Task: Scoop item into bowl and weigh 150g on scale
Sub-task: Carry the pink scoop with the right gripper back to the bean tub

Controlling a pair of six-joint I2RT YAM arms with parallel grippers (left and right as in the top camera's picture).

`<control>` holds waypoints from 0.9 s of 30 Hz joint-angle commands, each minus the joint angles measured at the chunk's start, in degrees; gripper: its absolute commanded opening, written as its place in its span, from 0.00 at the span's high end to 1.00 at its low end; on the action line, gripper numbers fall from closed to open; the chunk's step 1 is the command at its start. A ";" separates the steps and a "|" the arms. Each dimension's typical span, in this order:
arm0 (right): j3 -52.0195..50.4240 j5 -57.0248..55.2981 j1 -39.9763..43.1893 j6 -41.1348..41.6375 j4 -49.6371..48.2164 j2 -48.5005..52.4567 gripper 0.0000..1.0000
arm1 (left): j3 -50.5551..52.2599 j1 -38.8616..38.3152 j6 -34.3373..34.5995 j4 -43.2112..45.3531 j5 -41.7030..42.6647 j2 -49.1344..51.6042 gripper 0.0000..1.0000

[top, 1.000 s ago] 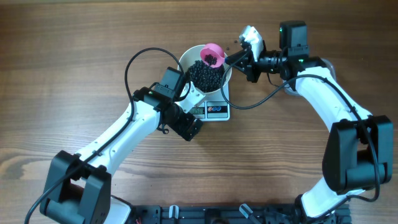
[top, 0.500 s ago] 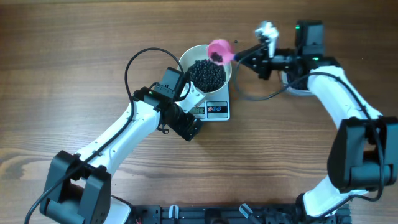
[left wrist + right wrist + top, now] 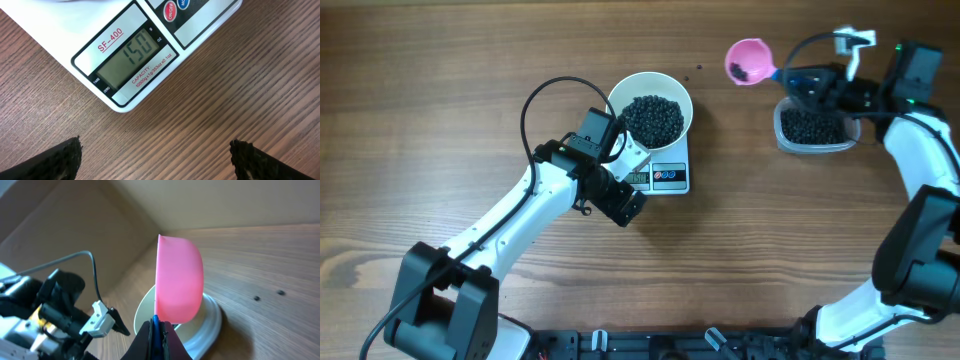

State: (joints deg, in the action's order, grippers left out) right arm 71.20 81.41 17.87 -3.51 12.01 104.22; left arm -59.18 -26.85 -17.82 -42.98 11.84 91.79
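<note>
The right gripper (image 3: 800, 78) is clamped on the thin handle of the pink scoop (image 3: 748, 62). The scoop's long axis runs across the table (image 3: 470, 80), cup out toward the white bowl (image 3: 650, 79) and handle back toward the arm. A few black beans (image 3: 744, 70) sit in the cup. The clear tub (image 3: 812, 128) of beans lies just beside the gripper on the robot's side, so tipping the leftovers back looks like a short job for the right arm, much the nearer one. The bowl, heaped with beans, stands on the scale (image 3: 672, 178), well apart from the scoop, and the display (image 3: 131, 56) reads 150. The left gripper (image 3: 157, 160) hangs just in front of the scale, jaws wide apart and empty. The right wrist view shows only the cup's underside, so its contents are hidden there. Dark specks between bowl and scoop may be stray beans, too small to tell
</note>
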 commanded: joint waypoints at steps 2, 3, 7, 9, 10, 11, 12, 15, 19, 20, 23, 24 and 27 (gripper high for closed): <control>0.83 2.49 5.16 2.62 4.13 -1.75 0.96 | 0.37 -0.04 0.13 0.15 0.50 -0.61 0.00; 0.83 2.49 6.43 2.62 5.42 -1.75 0.96 | 0.37 -0.04 0.13 0.15 0.50 -0.61 0.00; 0.79 -2.40 11.85 1.99 11.10 -1.75 0.96 | 0.37 -0.04 0.13 0.15 0.50 -0.61 0.00; 0.79 -9.29 13.55 1.92 12.68 -1.75 0.96 | 0.37 -0.04 0.13 0.15 0.50 -0.61 0.00; 0.79 -11.30 13.84 1.68 12.79 -1.73 0.96 | 0.37 -0.04 0.13 0.15 0.50 -0.61 0.00; 0.79 -13.60 14.03 -0.26 12.76 -1.75 0.96 | 0.37 -0.04 0.13 0.15 0.50 -0.61 0.00; 0.79 -15.41 14.03 -1.29 12.83 -1.73 0.96 | 0.37 -0.04 0.13 0.15 0.50 -0.61 0.00; 0.79 -21.75 14.03 -2.60 13.75 -1.73 0.96 | 0.37 -0.04 0.13 0.15 0.50 -0.61 0.00; 0.79 -26.51 14.01 -9.77 19.45 -1.70 0.96 | 0.37 -0.04 0.13 0.15 0.50 -0.61 0.00; 0.79 -27.69 14.01 -11.45 21.42 -1.70 0.96 | 0.37 -0.04 0.13 0.15 0.50 -0.61 0.00; 0.79 -32.15 13.64 -16.37 28.00 -1.70 0.96 | 0.37 -0.04 0.13 0.15 0.52 -0.61 0.00; 0.79 -34.10 13.31 -18.10 30.14 -1.70 0.96 | 0.37 -0.04 0.13 0.15 0.50 -0.61 0.00; 0.79 -37.33 12.04 -24.37 32.11 -1.70 0.96 | 0.37 -0.04 0.13 0.15 0.50 -0.61 0.00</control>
State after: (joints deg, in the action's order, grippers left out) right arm 71.40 48.16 31.16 -20.10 43.83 104.14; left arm -59.18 -26.85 -17.82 -42.92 11.84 91.79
